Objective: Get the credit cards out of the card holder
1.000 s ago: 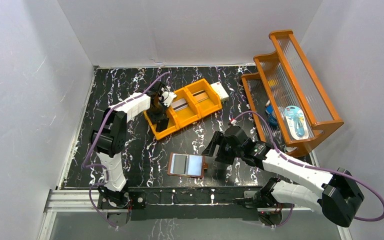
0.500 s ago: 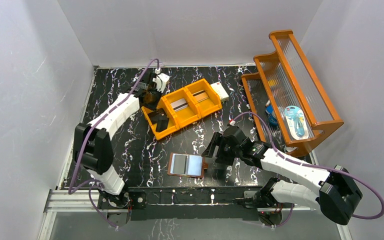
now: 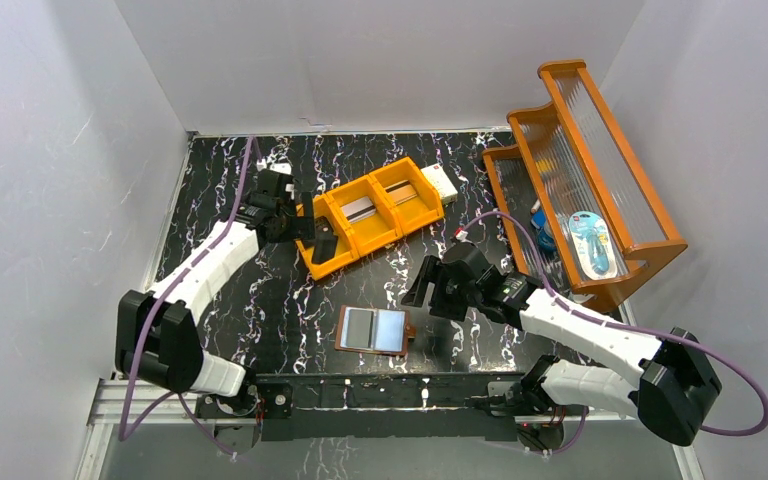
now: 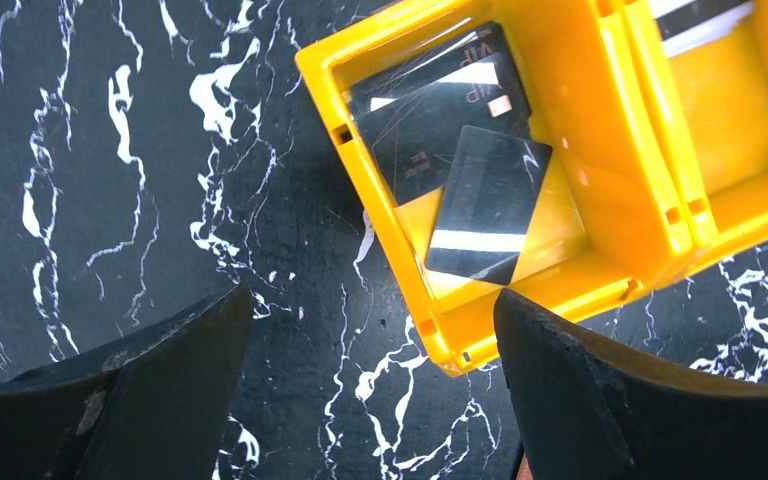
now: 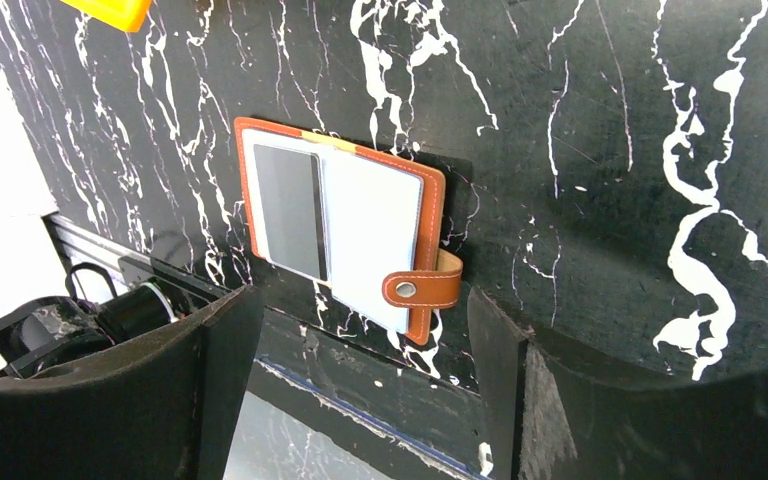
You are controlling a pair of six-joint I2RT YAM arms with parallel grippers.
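— Left gripper (image 4: 372, 330) is spread wide with nothing between its fingers, hanging over the end corner of the orange tray (image 4: 570, 130). See the three dark credit cards (image 4: 485, 205) lying in that end compartment? One sits skewed across the others.

— So that's where they get collected. And the card holder (image 5: 370, 230)?

— Flat on the table (image 5: 610, 150) near the front edge, well apart from the tray. It lies open, pale faces up, with its snap tab (image 5: 420, 290) sticking out to one side. I'd guess that's so the pockets can be reached from above.

— Is it empty?

— Doesn't look it. A grey card (image 5: 285, 210) sits on one inner face, tucked into the pocket as far as I can tell.

— And the right gripper (image 3: 428, 292)?

— Also released, holding nothing. It's poised just beside the holder on the tab side and tilted toward it. My guess is it's there to pin the leather down or to pull that remaining card.

— Tricky?

— I'd say so. It's a thin card lying flat against the lining, so a finger has to catch an edge without dragging the whole holder along.
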